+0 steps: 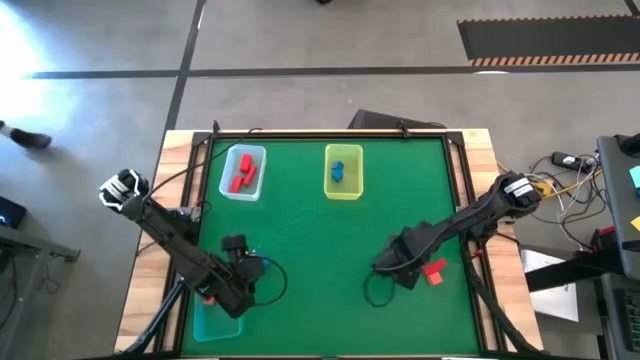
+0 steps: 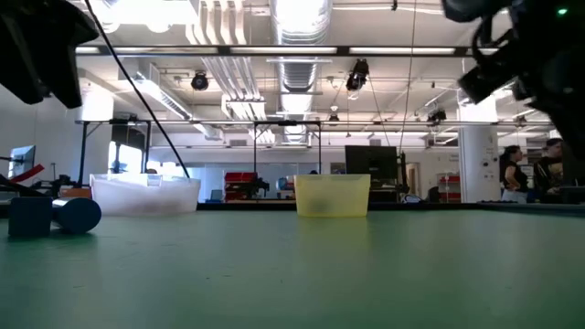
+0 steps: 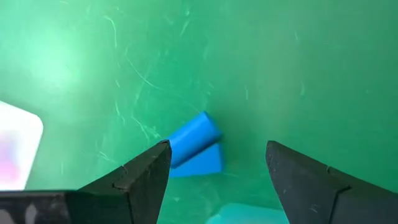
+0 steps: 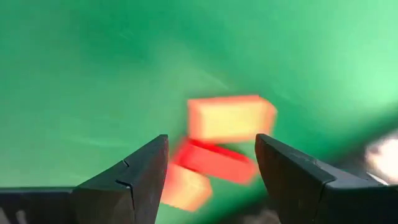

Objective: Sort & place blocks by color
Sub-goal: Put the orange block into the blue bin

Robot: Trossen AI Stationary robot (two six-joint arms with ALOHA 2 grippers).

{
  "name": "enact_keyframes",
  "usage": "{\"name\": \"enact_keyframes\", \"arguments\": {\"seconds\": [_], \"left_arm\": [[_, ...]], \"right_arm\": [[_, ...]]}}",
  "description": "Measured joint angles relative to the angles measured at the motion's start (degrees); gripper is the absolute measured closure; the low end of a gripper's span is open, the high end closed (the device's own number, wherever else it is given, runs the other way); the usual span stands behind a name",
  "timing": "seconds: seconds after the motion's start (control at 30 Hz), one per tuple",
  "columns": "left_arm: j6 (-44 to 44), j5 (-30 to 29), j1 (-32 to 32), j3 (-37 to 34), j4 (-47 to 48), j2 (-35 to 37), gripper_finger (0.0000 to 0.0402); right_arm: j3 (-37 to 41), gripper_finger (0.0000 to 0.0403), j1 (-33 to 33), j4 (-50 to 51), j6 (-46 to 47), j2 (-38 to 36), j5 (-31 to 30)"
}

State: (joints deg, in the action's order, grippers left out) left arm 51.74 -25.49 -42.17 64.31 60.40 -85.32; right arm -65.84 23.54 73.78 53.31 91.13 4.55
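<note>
High view: green table (image 1: 330,240). Pale blue tray (image 1: 243,172) at the far side holds red blocks (image 1: 241,176); yellow-green tray (image 1: 343,172) beside it holds a blue block (image 1: 338,171). Left gripper (image 1: 243,262) near the front-left corner, over blue blocks (image 1: 256,264), teal tray (image 1: 216,318) just beside. Right gripper (image 1: 405,262) front-right, red blocks (image 1: 433,271) next to it.

Low view: both far trays upright; two blue blocks (image 2: 53,216) at left.

Left wrist view: left gripper (image 3: 217,155) spread, empty, above two touching blue blocks (image 3: 194,146).

Right wrist view: right gripper (image 4: 211,152) spread, empty, above three clustered orange-red and red blocks (image 4: 227,134).
</note>
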Motion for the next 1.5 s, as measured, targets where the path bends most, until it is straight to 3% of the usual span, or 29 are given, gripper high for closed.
{"name": "enact_keyframes", "arguments": {"seconds": [0.1, 0.3, 0.63, 0.83, 1.0, 1.3, 1.5], "left_arm": [[-1.82, -0.25, 0.71, -0.13, 0.02, 0.00, 0.0156], [-0.21, -0.58, 0.98, -0.72, 0.05, 0.02, 0.0156], [0.40, -4.11, 0.98, -0.92, 0.32, 0.05, 0.0156], [0.42, -6.86, 0.98, -0.94, 2.84, 0.07, 0.0156], [0.37, -7.61, 0.96, -0.95, 3.60, 0.07, 0.0156], [0.36, -7.61, 0.91, -1.10, 3.61, 0.07, 0.0155], [0.35, -7.61, 0.91, -1.85, 3.48, 0.07, 0.0155]], "right_arm": [[1.10, 0.0174, 1.46, 3.85, 0.88, -0.18, -2.90], [7.41, 0.0174, 1.46, -0.49, 9.65, -3.45, -1.75], [19.16, 0.0137, 5.81, -10.08, 46.77, -19.86, -12.15], [23.60, 0.0133, 10.73, -18.00, 60.36, -20.80, -12.05], [24.65, 0.0133, 11.73, -19.57, 65.66, -18.24, -11.60], [24.92, 0.0141, 11.71, -24.29, 66.84, -10.98, -11.07], [24.84, 0.0205, 11.73, -27.13, 66.42, -9.13, -13.50]]}}
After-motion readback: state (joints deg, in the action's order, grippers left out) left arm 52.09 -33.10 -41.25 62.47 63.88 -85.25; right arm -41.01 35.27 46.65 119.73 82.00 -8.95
